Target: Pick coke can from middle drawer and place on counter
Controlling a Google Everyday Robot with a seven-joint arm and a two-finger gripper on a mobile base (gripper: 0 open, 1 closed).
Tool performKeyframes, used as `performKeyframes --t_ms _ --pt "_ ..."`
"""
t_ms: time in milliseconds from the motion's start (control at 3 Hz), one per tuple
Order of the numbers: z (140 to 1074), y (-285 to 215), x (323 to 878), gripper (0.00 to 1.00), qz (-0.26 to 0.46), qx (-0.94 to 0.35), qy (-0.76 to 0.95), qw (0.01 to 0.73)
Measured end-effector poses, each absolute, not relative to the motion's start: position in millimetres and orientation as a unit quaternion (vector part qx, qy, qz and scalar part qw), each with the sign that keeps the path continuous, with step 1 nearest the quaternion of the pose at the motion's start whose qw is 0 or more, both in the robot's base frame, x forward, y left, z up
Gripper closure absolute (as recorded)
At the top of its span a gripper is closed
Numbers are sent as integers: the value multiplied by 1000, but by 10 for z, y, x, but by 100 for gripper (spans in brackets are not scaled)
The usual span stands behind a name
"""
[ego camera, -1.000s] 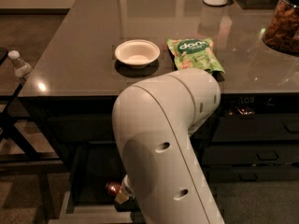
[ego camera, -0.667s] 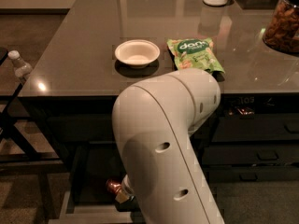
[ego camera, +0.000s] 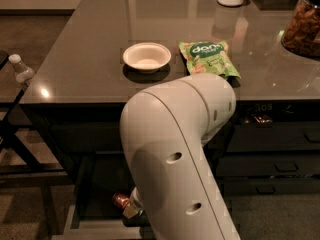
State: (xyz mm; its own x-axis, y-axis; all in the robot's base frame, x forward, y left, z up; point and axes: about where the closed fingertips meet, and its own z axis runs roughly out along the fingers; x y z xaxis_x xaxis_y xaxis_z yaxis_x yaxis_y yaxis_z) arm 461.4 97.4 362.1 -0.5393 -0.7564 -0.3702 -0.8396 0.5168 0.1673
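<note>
Camera view: far left of the white bowl [ego camera: 146, 57], a clear plastic bottle [ego camera: 21, 70] stands off the surface [ego camera: 80, 59]. Below the bowl, the coke can [ego camera: 120, 200] sits in the open middle drawer [ego camera: 95, 194], with the gripper [ego camera: 133, 208] right at it. Whether the gripper holds the can cannot be told. Right of the bowl lies a green snack bag [ego camera: 207, 58].

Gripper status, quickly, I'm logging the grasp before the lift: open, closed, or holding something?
Gripper: down in the middle drawer at the coke can, mostly hidden behind the arm; state cannot be told.
</note>
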Motion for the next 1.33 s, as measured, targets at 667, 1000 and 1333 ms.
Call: performKeyframes --t_ms 667,1000,1333 --pt "3917 1067 4622 100 177 -454 859 159" --pt "4169 1063 4563 100 202 -440 853 195" --pt "4495 940 4492 100 231 -427 838 250"
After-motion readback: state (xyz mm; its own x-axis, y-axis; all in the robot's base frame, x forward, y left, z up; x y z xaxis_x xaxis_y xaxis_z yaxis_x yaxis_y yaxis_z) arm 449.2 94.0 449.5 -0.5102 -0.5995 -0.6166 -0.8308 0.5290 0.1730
